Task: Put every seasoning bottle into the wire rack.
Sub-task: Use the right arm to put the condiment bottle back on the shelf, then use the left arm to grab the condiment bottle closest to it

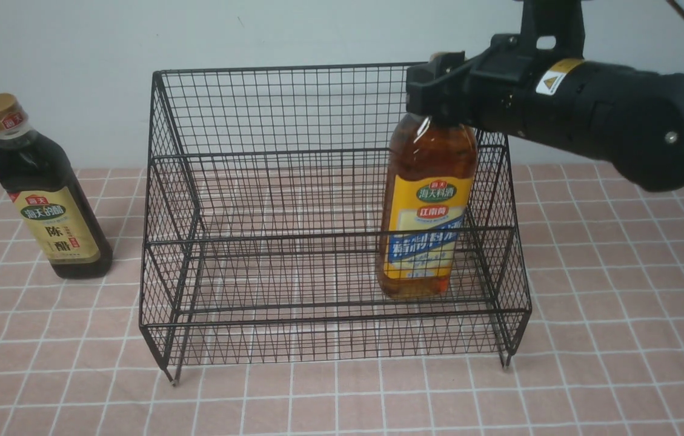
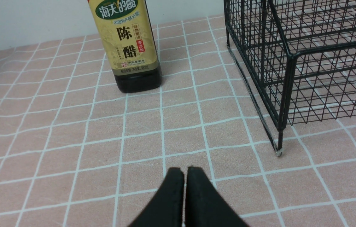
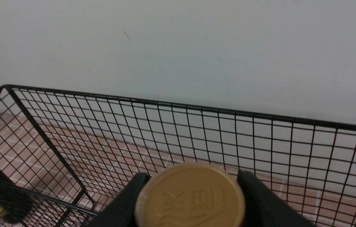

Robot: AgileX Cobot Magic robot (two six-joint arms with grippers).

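Observation:
The wire rack (image 1: 281, 68) stands mid-table, black mesh with stepped tiers. Inside it, at its right end, is the amber seasoning bottle (image 1: 426, 218) with a yellow-blue label, leaning slightly, its base low over the front tier. My right gripper (image 1: 438, 91) is shut on its gold cap (image 3: 190, 195), which fills the gap between the fingers (image 3: 140, 186). The dark seasoning bottle (image 1: 51, 200) stands upright on the table left of the rack, untouched. My left gripper (image 2: 185, 171) is shut and empty, low over the tiles, short of that bottle (image 2: 127, 47).
A pale wall runs close behind the rack. The pink tiled tablecloth (image 1: 342, 393) covers the table. In the left wrist view, the rack's front left leg (image 2: 279, 148) stands to one side of my left gripper.

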